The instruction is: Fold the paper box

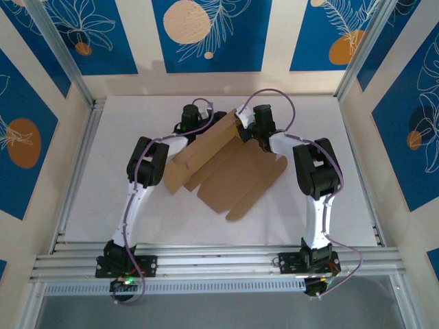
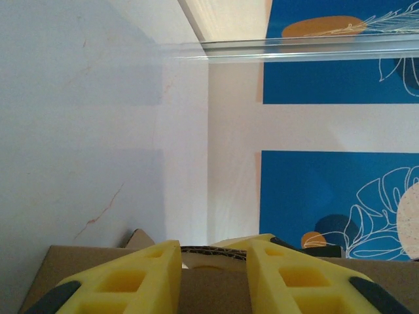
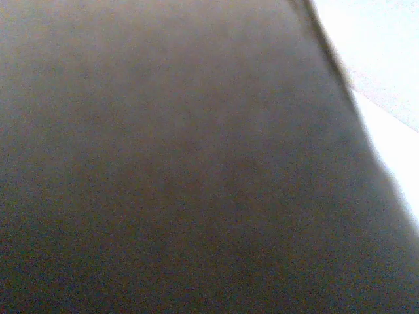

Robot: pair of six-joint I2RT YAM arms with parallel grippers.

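The box [image 1: 236, 179] is plain brown cardboard with no print on it. It is a die-cut sheet lying mostly flat on the white table [image 1: 137, 123], about midway between the two arms and slightly toward the far side. One long panel [image 1: 202, 154] along its left and far edge is folded up and stands tilted, running from near the left arm's elbow up to the two wrists. The rest of the sheet lies spread out, with rounded flaps [image 1: 241, 204] and cut slots on its near and right edges.

In the left wrist view the left gripper [image 2: 215, 252] has its yellow fingers [image 2: 131, 281] set apart. The cardboard face [image 2: 213, 291] shows behind and between them, and its corrugated top edge is just past the fingertips.

The right gripper [image 1: 242, 126] sits at the far end of the raised panel with its jaws clenched. Whether they pinch the cardboard I cannot tell, because its camera sees blurred brown board [image 3: 163, 163] very close up.

Blue wall panels [image 1: 206, 34] carry white leaf drawings and orange discs.
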